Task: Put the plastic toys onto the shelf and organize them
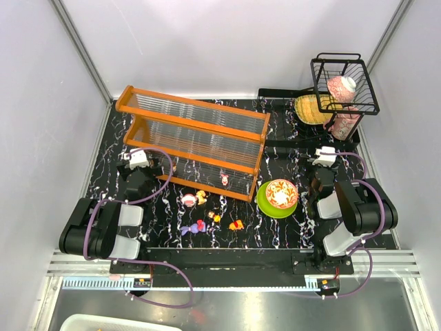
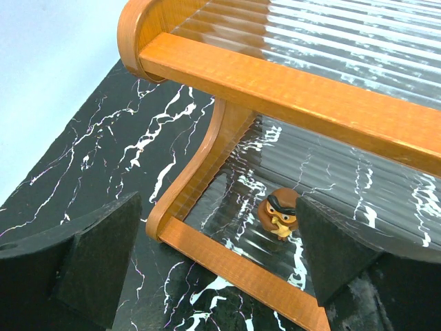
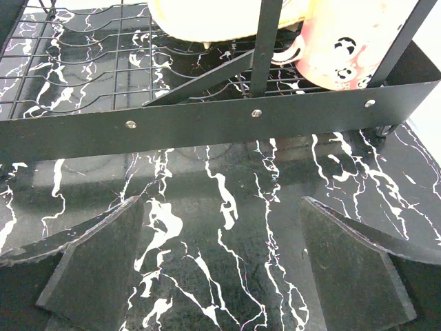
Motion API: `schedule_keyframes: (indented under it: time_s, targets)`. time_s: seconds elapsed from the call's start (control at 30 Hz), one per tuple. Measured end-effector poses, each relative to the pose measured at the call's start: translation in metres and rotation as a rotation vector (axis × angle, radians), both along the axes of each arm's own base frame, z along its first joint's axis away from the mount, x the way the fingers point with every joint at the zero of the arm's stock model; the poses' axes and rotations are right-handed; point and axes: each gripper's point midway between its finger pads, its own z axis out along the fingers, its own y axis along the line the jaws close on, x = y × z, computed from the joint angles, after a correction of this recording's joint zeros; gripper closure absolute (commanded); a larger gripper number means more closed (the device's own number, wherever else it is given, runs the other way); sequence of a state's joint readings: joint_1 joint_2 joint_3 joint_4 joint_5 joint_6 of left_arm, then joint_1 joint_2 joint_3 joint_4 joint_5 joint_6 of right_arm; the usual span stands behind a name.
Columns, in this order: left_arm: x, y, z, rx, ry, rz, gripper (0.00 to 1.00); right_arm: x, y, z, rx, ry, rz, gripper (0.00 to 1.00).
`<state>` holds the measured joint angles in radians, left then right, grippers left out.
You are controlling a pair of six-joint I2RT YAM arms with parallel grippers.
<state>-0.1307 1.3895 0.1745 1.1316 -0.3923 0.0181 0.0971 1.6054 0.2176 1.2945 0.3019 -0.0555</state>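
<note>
Black marbled tabletop (image 1: 275,231) carries everything, and the biggest thing on it is the shelf (image 1: 196,131), an orange-framed three-tier rack with clear ribbed panels, lying toward 10 o'clock from the table's middle. At about 1 o'clock stands a black wire basket (image 1: 343,83) on a dark rack base, with a pink patterned cup (image 1: 342,86) inside. The left gripper (image 2: 217,255) sits at 9 o'clock, just beside the shelf's near left corner, its fingers (image 2: 96,262) spread wide with nothing between them. The right gripper (image 3: 224,265) sits at 3 o'clock facing the rack base, its fingers (image 3: 351,269) likewise spread and holding nothing. A green plate (image 1: 265,203) bearing a red-patterned bowl (image 1: 281,194) rests at 4 o'clock, just off the shelf's right end. Two of the plastic toys are on the lowest tier: a brown owl-like figure (image 2: 281,212) near its left end and a pink one (image 1: 224,179) toward its right. The others lie loose on the table at 6 to 7 o'clock (all clear of both grippers): a white-and-pink one (image 1: 189,200), a yellow one (image 1: 201,197), a purple one (image 1: 195,227), a small orange one (image 1: 215,217) and an orange-red one (image 1: 236,225).
</note>
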Motion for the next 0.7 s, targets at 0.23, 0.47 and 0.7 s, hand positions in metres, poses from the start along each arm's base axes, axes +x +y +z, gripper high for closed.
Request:
schedule_keyframes:
  time_s: [0.23, 0.47, 0.7]
  targets:
    - [0.000, 0.000, 0.000, 0.000, 0.000, 0.000, 0.01, 0.000, 0.000, 0.000, 0.000, 0.000, 0.000, 0.00]
    - [0.000, 0.000, 0.000, 0.000, 0.000, 0.000, 0.01, 0.002, 0.000, 0.002, 0.001, -0.007, -0.001, 0.00]
    - [-0.011, 0.003, 0.013, -0.002, -0.044, 0.038, 0.01, 0.002, 0.000, 0.002, 0.001, -0.007, -0.002, 0.00]
